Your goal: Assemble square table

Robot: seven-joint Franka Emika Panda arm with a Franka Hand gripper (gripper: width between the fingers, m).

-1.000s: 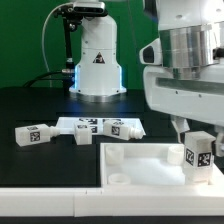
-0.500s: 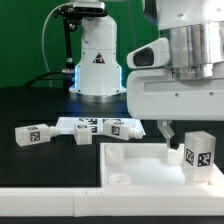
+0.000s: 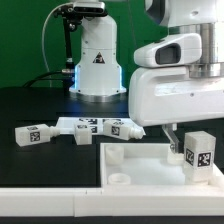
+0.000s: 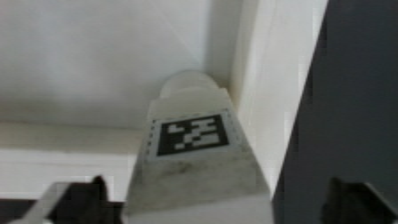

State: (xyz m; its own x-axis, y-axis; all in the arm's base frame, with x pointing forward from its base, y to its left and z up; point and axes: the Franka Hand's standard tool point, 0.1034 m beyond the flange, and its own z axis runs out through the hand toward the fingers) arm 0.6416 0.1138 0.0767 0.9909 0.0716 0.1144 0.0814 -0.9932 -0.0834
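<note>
End effector [image 4: 210, 200] spread round upright leg [image 3: 200, 154], prob. w/o contact, at tabletop [image 3: 135, 160] corner.

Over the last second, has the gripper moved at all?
Yes. The gripper housing now reaches farther toward the exterior view's left. Its edge nearly meets the robot base behind, where a second ago it stood clear of that base.

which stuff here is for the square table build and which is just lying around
job: large white square plastic table top; upright white tagged leg in it; loose white tagged leg; second loose leg
lying about: flat white marker board; long plain white rail
</note>
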